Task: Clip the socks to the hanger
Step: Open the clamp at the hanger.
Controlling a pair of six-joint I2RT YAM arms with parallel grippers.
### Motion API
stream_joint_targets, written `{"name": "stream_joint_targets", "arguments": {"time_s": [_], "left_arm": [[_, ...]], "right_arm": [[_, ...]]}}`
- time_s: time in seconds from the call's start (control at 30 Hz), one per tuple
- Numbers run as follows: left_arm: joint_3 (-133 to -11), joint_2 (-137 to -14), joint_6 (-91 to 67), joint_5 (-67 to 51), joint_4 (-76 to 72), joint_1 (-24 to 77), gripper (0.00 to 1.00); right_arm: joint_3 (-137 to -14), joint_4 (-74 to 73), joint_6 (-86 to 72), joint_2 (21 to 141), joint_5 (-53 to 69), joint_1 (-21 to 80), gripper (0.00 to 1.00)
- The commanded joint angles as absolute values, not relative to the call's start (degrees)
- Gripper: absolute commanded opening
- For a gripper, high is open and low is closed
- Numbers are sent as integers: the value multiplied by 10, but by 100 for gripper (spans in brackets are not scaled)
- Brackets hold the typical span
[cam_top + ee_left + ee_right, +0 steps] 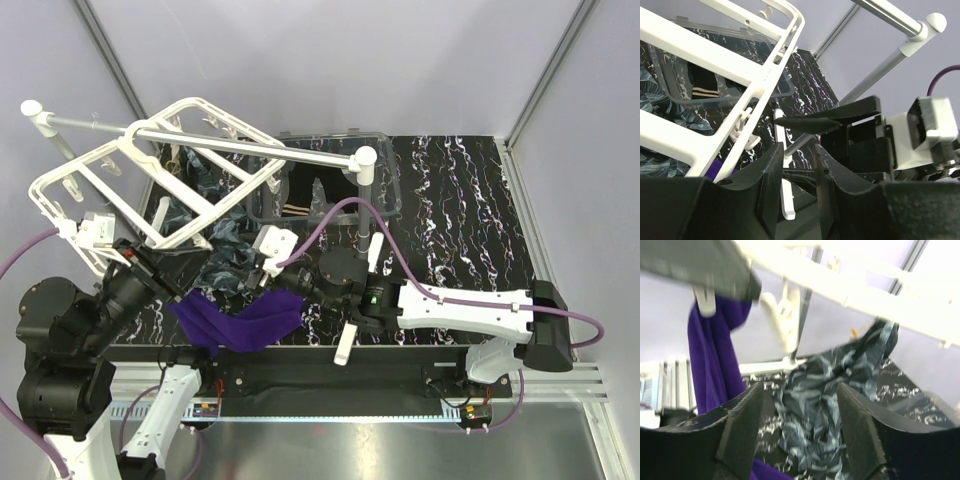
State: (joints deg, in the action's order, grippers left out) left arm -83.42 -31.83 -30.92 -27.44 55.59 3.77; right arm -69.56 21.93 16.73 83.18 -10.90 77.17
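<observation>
One purple sock (pixel 240 320), one hanger (pixel 705 52), right end effector (pixel 797 390) apart, left end effector (pixel 796 156) unclear

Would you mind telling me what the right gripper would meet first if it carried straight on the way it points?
Hard to tell: the dark marbled sock lying on the table fills the view between the open jaws of the right gripper. The purple sock hangs off to one side. Depth is unclear.

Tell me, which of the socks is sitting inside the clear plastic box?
The black sock with tan stripes. It lies in the clear box; the purple sock and the marbled socks are outside it, near the hanger.
</observation>
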Motion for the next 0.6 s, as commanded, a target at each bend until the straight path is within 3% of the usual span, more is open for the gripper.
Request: {"name": "stream_joint_targets", "arguments": {"time_s": [0.0,0.57], "left_arm": [[-840,-307,-309,-280,523,35,35],[-841,-285,-316,-280,503,35,39]], "right_arm": [[-751,259,173,837,-101,767,68],[-851,172,112,906,-22,736,69]]}}
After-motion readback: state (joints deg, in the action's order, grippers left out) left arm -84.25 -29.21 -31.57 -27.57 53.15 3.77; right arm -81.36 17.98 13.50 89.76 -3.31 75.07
